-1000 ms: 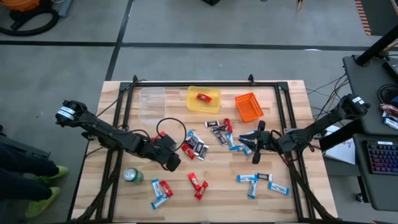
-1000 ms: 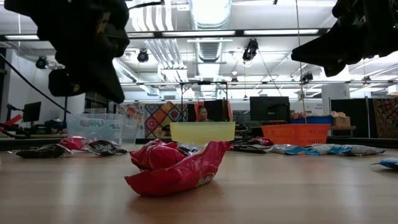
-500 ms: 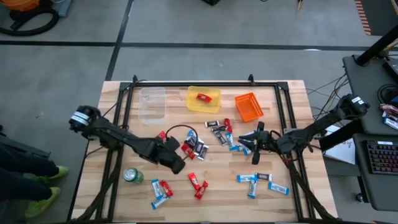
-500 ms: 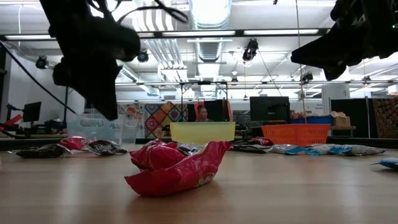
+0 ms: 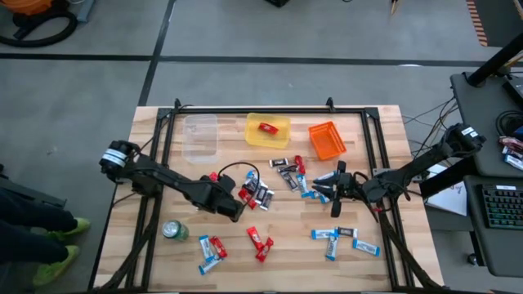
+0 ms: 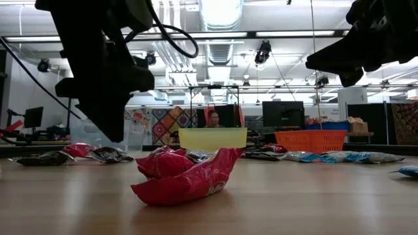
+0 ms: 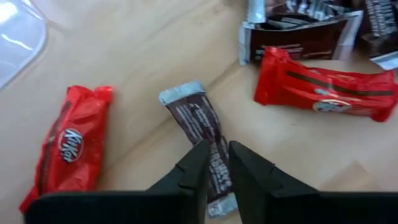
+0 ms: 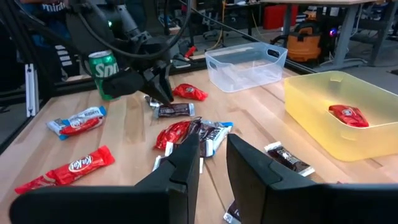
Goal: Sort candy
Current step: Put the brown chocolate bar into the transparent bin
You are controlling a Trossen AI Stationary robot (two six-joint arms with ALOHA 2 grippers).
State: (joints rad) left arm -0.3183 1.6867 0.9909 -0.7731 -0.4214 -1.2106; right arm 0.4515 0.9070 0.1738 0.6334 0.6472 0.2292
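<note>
Wrapped candy bars in red, blue-and-white and dark brown lie scattered on the wooden table, with a heap (image 5: 257, 194) at its middle. My left gripper (image 7: 217, 152) hangs just above a dark brown bar (image 7: 198, 121) that lies flat on the table. Its fingers are nearly together and point down. A red bar (image 7: 67, 149) lies on one side of the brown bar and another red bar (image 7: 323, 93) on the other. My right gripper (image 8: 212, 149) waits right of the heap, above blue bars (image 5: 315, 189), its fingers a little apart.
Along the far side stand a clear bin (image 5: 200, 135), a yellow bin (image 5: 252, 135) holding one red bar (image 5: 268, 126), and an orange bin (image 5: 327, 140). A green can (image 5: 174, 231) stands near the near left edge. More bars (image 5: 343, 237) lie along the near edge. A black cable loops over the left arm.
My left gripper has come down toward the table and shifted a little toward the far side. It now hangs low over the brown bar.
</note>
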